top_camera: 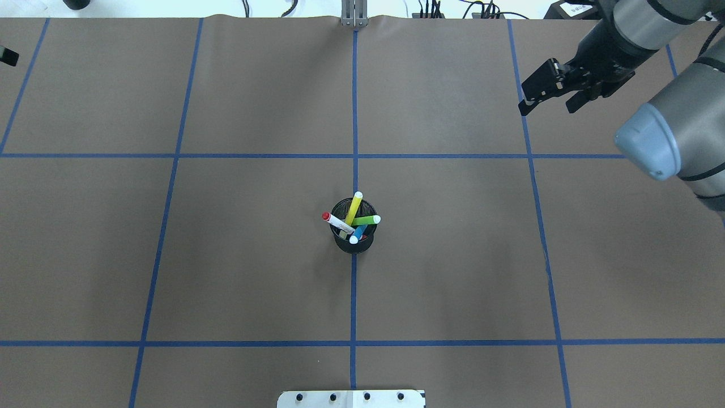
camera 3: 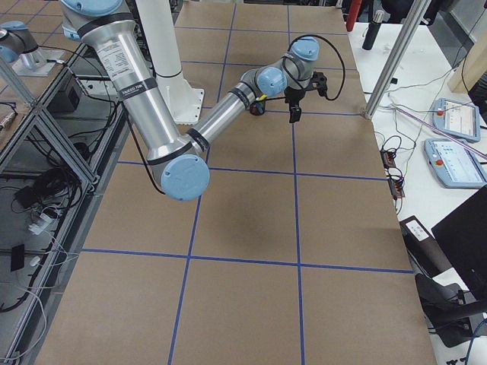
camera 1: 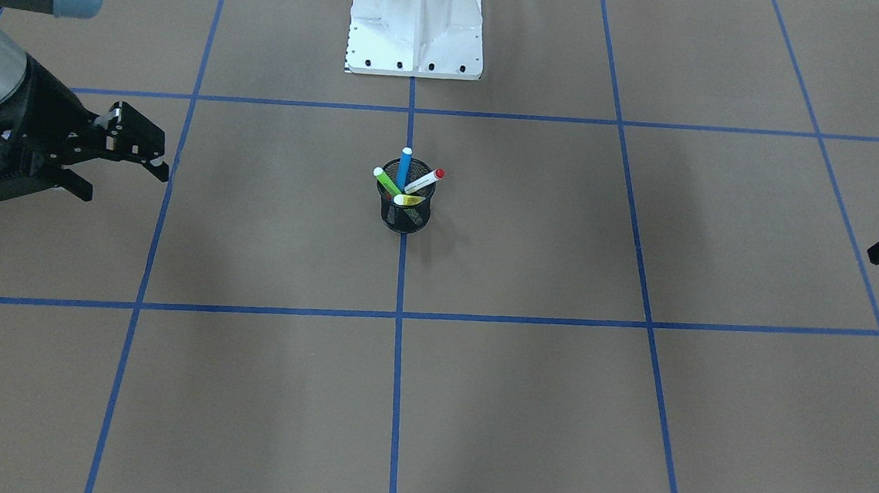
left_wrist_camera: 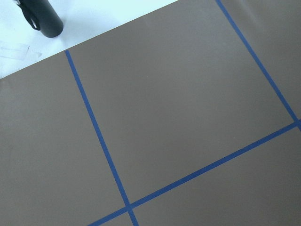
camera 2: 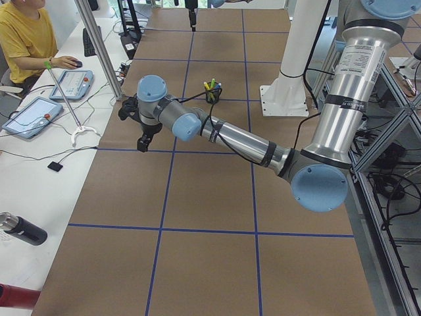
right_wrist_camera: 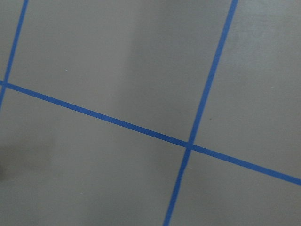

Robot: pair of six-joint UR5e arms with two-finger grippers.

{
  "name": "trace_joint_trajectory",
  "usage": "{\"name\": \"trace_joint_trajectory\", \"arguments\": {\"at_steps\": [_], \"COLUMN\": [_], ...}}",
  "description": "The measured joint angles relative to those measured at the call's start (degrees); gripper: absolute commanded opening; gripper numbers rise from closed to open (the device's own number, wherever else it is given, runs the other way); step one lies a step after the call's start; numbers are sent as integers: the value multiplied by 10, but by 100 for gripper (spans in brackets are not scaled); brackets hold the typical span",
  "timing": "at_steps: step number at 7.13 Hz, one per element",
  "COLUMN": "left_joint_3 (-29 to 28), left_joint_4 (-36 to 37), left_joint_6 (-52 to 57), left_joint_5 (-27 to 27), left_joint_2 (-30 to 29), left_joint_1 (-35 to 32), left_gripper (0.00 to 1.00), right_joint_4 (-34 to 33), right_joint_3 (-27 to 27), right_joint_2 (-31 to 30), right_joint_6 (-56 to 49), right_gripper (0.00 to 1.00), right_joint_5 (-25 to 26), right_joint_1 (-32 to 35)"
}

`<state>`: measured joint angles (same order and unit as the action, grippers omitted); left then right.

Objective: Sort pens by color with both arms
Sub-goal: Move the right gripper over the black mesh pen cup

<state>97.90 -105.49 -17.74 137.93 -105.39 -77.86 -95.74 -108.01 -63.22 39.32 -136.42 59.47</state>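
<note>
1. Base plate (top_camera: 351,398), white, at 6 o'clock edge of table (top_camera: 226,255), on the centre tape line (top_camera: 353,294).
2. Mesh cup (top_camera: 344,245), black, upright at table centre, on that same line.
3. All 4 pens sit in the cup w/ ends sticking out: blue pen (top_camera: 358,232) leans to 6 o'clock, green pen (top_camera: 367,220) to 3, yellow pen (top_camera: 354,207) to 12, white pen w/ red cap (top_camera: 335,221) to approx 10. None sorted yet.
4. R gripper (top_camera: 547,106) hovers at approx 2 o'clock from cup, well apart from it. Fingers spread, nothing between them.
5. L gripper (camera 2: 135,125) hovers at approx 10 o'clock from cup, well apart, over the open table. It is cut off by the frame edge in front and overhead views, but left view shows fingers are apart.
6. Person (camera 2: 23,36) in yellow shirt sits at a side desk beyond the 12 o'clock edge, hand on a mouse.
</note>
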Motion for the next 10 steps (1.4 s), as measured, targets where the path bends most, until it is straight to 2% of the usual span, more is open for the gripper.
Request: {"name": "trace_joint_trajectory", "arguments": {"at_steps": [2, 4, 5, 7, 8, 10], "left_joint_3": [-1, -6, -8, -10, -10, -10], "left_joint_4": [-3, -3, -4, -4, -4, -4], "left_joint_6": [-58, -94, -99, -101, -102, -102], "left_joint_5": [-2, -6, -7, -7, -7, -7], "left_joint_2": [-21, -35, -38, -39, -39, -38], "left_joint_1": [42, 73, 80, 88, 89, 89], "left_gripper": [100, 100, 100, 100, 100, 100], "right_joint_4": [55, 65, 56, -30, -68, -112], "right_joint_3": [-8, -18, -20, -18, -7, 34], "right_joint_2": [18, 39, 53, 107, 137, 190], "right_joint_6": [184, 338, 388, 436, 453, 476], "right_gripper": [100, 100, 100, 97, 93, 66], "right_joint_5": [77, 176, 223, 293, 313, 337], "right_joint_1": [-77, -168, -210, -277, -300, -333]}}
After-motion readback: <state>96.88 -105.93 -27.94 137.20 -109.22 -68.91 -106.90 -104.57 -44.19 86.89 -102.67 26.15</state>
